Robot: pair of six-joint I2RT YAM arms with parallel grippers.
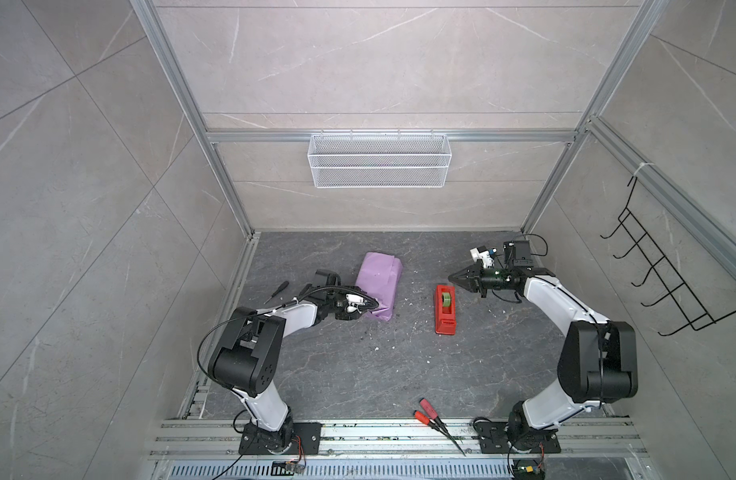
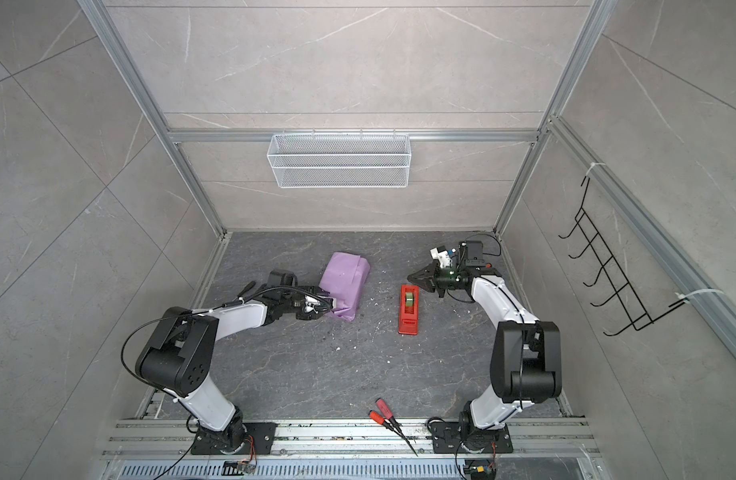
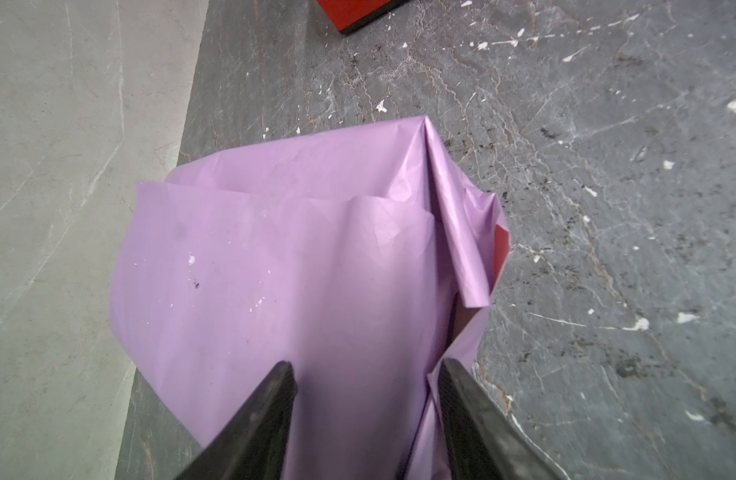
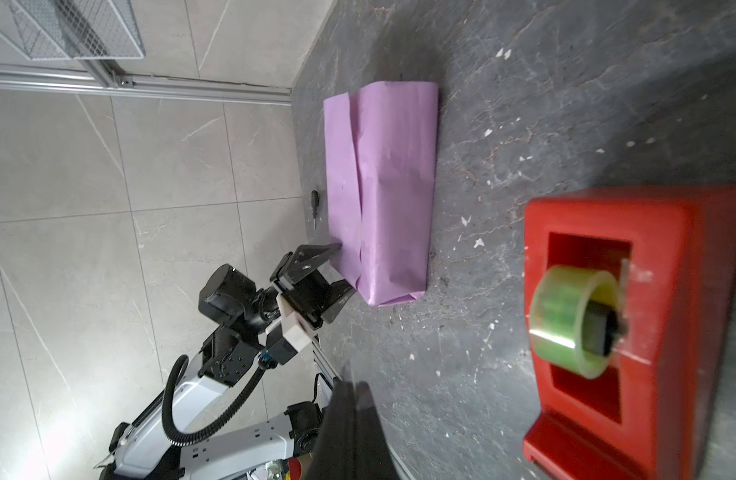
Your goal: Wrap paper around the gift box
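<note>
paper (image 1: 379, 286) lies folded into a long lilac bundle on the dark table (image 1: 358, 374), left of the middle, in both top views. your left gripper (image 1: 368, 312) sits at the bundle's near end, touching it. your right gripper (image 1: 455, 277) is clenched on nothing, near the far end of the red tape dispenser (image 1: 445, 309), which stands well apart from the paper (image 2: 343, 286). the box shows in no view; you cannot tell whether it is inside the bundle.

from the left wrist, the left gripper (image 3: 366, 365) has its two fingers spread with the paper (image 3: 275, 270) between them, one over the lilac sheet, one at its creased edge. you cannot tell whether they pinch it or only straddle it. a corner of the tape dispenser (image 3: 349, 12) shows beyond.

from the right wrist, the right gripper (image 4: 352, 390) shows closed and empty. the paper (image 4: 391, 187) lies on the table with the left gripper (image 4: 345, 268) at one end, one fingertip on the sheet, the other by its corner. the tape dispenser (image 4: 649, 332) is nearest the camera.
</note>
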